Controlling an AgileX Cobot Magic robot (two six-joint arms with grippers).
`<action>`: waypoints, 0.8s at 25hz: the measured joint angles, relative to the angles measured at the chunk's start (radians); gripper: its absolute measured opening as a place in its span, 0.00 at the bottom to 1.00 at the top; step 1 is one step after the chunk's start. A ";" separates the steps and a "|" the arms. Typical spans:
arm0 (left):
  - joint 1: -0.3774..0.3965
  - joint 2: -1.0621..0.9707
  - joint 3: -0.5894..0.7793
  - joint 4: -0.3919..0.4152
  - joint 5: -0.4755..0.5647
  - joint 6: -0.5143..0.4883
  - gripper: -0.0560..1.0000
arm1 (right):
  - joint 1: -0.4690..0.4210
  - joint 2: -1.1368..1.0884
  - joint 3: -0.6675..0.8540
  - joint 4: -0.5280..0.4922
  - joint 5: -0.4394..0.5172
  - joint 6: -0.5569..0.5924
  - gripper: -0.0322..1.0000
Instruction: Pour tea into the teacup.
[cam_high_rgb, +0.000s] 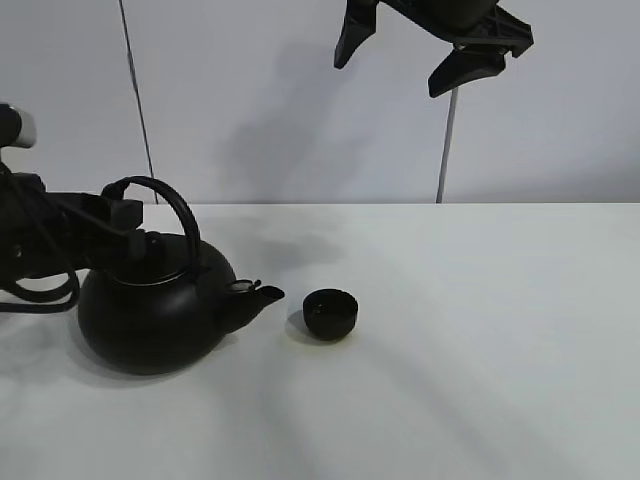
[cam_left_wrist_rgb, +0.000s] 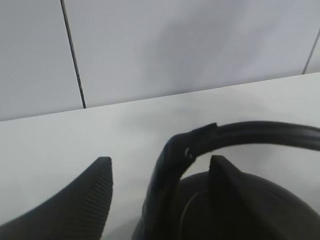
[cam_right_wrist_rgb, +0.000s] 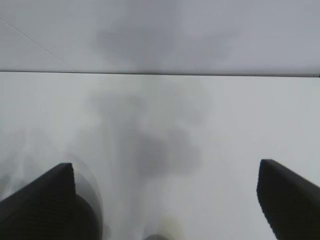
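The small matte black teacup (cam_high_rgb: 329, 312) stands upright on the white table (cam_high_rgb: 480, 340), just right of the kettle's spout (cam_high_rgb: 262, 295). The big black kettle (cam_high_rgb: 150, 310) stands at the left with its arched handle (cam_high_rgb: 170, 205) up. My left gripper (cam_high_rgb: 127, 228) is open at the handle's left end. In the left wrist view the gripper (cam_left_wrist_rgb: 160, 160) has one finger on each side of the handle (cam_left_wrist_rgb: 240, 135), with gaps showing. My right gripper (cam_high_rgb: 388, 75) is open and empty, high above the table; it also shows in the right wrist view (cam_right_wrist_rgb: 165, 167).
A pale wall with dark vertical seams (cam_high_rgb: 138, 100) stands behind the table's back edge. The table stretches bare to the right of the teacup. A dark cable (cam_high_rgb: 40, 290) loops by the left arm.
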 joint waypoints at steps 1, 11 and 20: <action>0.000 -0.011 0.014 0.007 0.000 -0.002 0.45 | 0.000 0.000 0.000 0.000 -0.001 0.000 0.69; 0.000 -0.206 0.132 0.058 0.000 -0.002 0.59 | 0.000 0.000 0.000 0.000 -0.001 0.000 0.69; 0.000 -0.479 0.021 0.166 0.533 -0.005 0.60 | 0.000 0.000 0.000 0.000 -0.001 0.000 0.69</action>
